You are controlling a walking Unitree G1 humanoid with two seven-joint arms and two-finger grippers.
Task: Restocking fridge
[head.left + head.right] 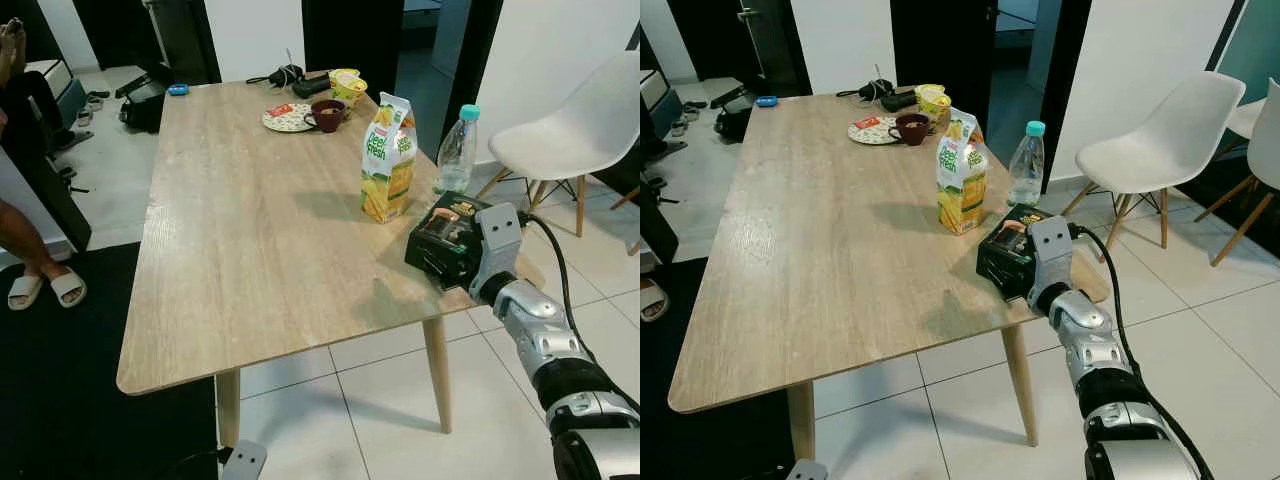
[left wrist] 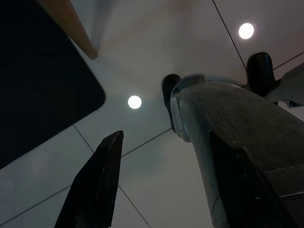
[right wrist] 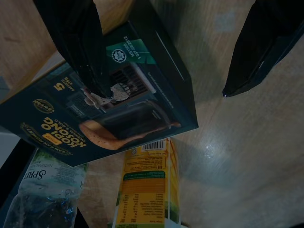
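The long pale wood-grain surface (image 1: 250,230) on tapered wooden legs carries everything the restocking needs, and the goods cluster at its near right corner, on the same side as the silver right arm that reaches in over the tiled floor. Largest of them is the tall yellow and green juice carton (image 1: 388,158), standing upright; just beyond it, toward the white moulded chair (image 1: 570,130), stands the clear plastic water bottle with a turquoise cap (image 1: 456,150). Nearest the edge lies the dark green rectangular food box with a picture of black coffee on its face (image 1: 445,238), flat on the surface with its long axis running roughly across the corner, between the carton and the arm. The right gripper (image 3: 161,61) sits right over this box, its two black fingers spread wide: one finger lies against the printed top face, the other hangs clear over bare wood off the box's side, so nothing is held yet. My reading is that the box lies straight ahead of the right gripper, so the right arm is plainly the nearer one. The left gripper (image 2: 161,185) hangs idle near the floor, fingers apart and empty
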